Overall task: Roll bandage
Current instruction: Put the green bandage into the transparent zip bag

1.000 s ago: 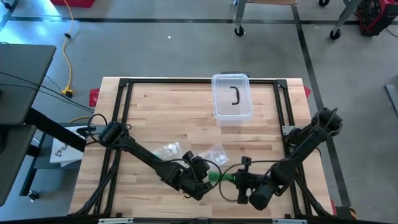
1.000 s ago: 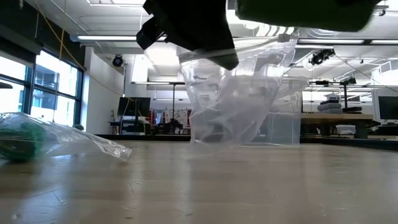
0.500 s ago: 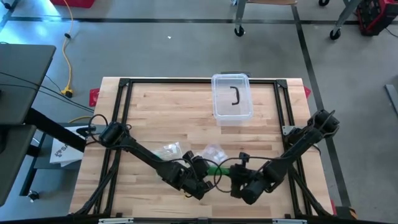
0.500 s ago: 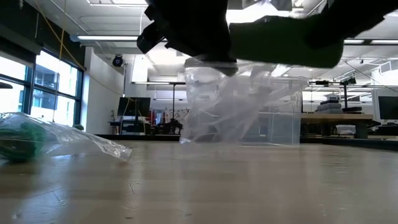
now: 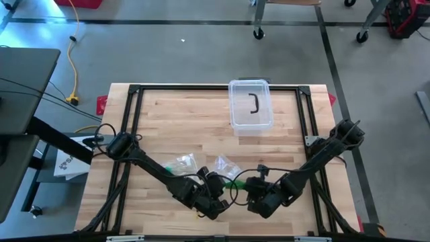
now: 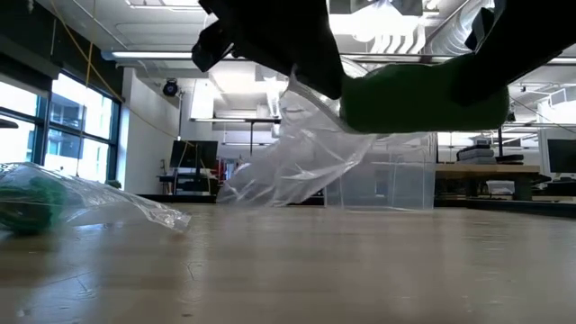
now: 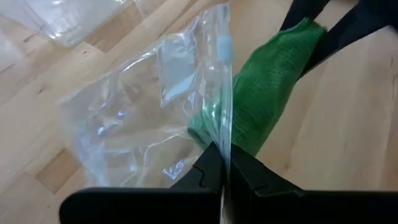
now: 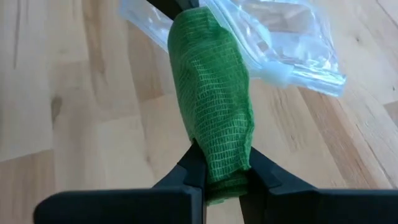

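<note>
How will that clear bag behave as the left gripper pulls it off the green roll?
Likely floppy: the clear plastic bag hangs crumpled and sagging from the shut left gripper. Probably light. It may cling to the green bandage, held by the right gripper.

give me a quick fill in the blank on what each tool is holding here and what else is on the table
The right tool is shut on a ____ bandage.
The left tool is pinching the edge of a clear plastic ____.
Near the table's far edge stands a clear ____ with a dark handle on its lid.
In the low view, a second bag lies on the table with something ____ inside.

Missing words: green; bag; container; green
</note>
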Robot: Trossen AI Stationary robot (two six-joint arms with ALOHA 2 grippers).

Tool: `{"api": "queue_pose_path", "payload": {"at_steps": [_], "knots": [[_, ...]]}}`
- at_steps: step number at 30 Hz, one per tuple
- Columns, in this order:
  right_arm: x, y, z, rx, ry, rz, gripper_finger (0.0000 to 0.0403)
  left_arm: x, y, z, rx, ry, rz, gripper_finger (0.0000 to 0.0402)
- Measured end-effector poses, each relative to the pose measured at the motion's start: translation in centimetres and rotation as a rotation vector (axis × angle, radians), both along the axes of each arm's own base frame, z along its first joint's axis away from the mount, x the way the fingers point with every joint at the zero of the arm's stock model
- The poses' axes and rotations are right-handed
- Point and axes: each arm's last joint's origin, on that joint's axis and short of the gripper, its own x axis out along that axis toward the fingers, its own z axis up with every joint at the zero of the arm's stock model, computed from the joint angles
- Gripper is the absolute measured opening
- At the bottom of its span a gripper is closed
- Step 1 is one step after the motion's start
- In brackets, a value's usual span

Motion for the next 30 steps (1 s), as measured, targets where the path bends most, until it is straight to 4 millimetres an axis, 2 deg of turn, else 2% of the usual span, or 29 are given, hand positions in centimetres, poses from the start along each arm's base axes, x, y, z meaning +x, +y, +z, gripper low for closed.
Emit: {"api": "queue_pose_path", "payload": {"at_steps": [4,10,18,27,30], "knots": [[0.5,-0.4,-0.5,-0.004,0.008,-0.021,0.0038,0.1,0.2,0.0,0.0,-0.002,0.005,0.0],[0.8,-1.9,-0.8,0.01,-0.011,-0.217,0.0037,0.5,0.2,0.8,-0.013,-0.07,0.025,0.0],[2.1,-0.9,0.0,0.031,-0.13,-0.094,0.0037,1.0,0.6,0.7,-0.019,-0.062,0.0,0.0],[2.5,-0.6,0.5,0.046,-0.276,-0.203,0.0038,0.4,0.2,0.6,-0.004,-0.062,0.031,0.0],[2.5,-0.5,0.6,0.042,-0.284,-0.195,0.005,0.2,-0.2,0.7,-0.005,-0.061,0.017,0.0]]}}
